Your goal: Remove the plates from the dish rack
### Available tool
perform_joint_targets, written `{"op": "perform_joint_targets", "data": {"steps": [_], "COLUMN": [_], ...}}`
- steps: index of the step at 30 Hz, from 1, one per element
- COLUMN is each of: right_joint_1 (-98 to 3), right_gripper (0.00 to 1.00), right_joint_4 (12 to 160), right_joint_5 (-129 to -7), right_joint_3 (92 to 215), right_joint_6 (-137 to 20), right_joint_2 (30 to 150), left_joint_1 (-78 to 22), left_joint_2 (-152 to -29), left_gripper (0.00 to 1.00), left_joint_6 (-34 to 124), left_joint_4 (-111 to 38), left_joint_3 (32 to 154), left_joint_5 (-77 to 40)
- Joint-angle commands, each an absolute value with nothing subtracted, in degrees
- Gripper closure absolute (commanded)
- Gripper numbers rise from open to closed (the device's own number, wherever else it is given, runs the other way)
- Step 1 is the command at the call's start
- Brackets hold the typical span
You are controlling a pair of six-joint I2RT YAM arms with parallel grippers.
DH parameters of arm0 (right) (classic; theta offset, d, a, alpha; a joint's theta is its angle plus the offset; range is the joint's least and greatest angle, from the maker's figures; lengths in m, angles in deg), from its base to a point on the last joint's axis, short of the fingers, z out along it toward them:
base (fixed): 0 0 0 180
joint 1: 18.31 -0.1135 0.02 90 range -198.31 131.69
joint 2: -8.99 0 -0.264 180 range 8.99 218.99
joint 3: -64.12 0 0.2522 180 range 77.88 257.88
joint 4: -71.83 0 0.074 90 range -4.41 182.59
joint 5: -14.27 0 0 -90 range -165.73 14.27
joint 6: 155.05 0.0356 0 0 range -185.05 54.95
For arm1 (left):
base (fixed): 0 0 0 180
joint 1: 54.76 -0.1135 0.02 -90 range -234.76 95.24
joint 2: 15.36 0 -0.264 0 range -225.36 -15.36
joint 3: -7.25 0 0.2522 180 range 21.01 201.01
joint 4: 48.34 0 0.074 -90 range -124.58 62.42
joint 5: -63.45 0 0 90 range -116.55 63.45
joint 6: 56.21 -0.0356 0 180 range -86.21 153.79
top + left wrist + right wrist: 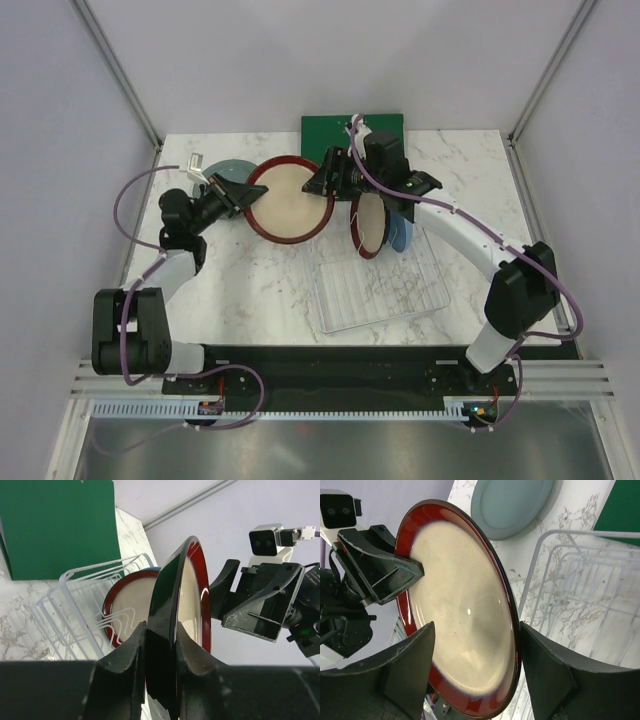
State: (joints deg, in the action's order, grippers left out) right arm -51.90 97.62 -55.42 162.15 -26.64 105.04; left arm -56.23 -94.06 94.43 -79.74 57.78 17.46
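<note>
Red-brown glaze rings the cream-centred plate (290,200) that is held on a tilt over the marble table (250,290), left of the dish rack (380,290) and outside it, between the two grippers. The left gripper (160,630) is clamped on its rim: in the left wrist view one finger (131,655) presses the dark underside and the other sits against the cream face. The right gripper (475,630) stands at the opposite edge with its jaws spread wide, a finger on either side of the plate and not pinching it (whether the outer finger brushes the rim is hard to judge). A second red-brown plate (367,222) stands on edge in the far end of the rack, with the light blue plate (403,232) just beside it on the right. The grey-green plate (512,505) lies flat on the table beyond the left gripper. A green board (352,128) lies at the table's far edge, behind the rack.
</note>
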Motion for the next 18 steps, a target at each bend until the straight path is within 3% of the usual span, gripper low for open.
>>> {"op": "perform_joint_targets", "data": {"steps": [1,7,18], "right_joint_1": [-51.89,-51.63,-50.22], "right_gripper": [0.25,0.17,0.16], "right_joint_4": [96.31,105.09,118.55], "right_joint_5": [-56.04,-69.98,-87.15], "right_joint_3": [168.31,170.68,173.33], "right_joint_6": [-29.36,-35.77,-45.18], "right_joint_2": [103.39,101.90,95.57], "left_joint_1": [-57.04,-61.70,-73.21], "left_joint_2": [-93.85,-94.37,-107.63], "left_gripper": [0.98,0.98,0.98], "left_joint_6": [89.07,88.02,84.59], "left_joint_4": [-75.53,-72.12,-69.12], "left_joint_3": [63.02,66.17,75.23], "left_joint_5": [14.93,13.88,14.14]}}
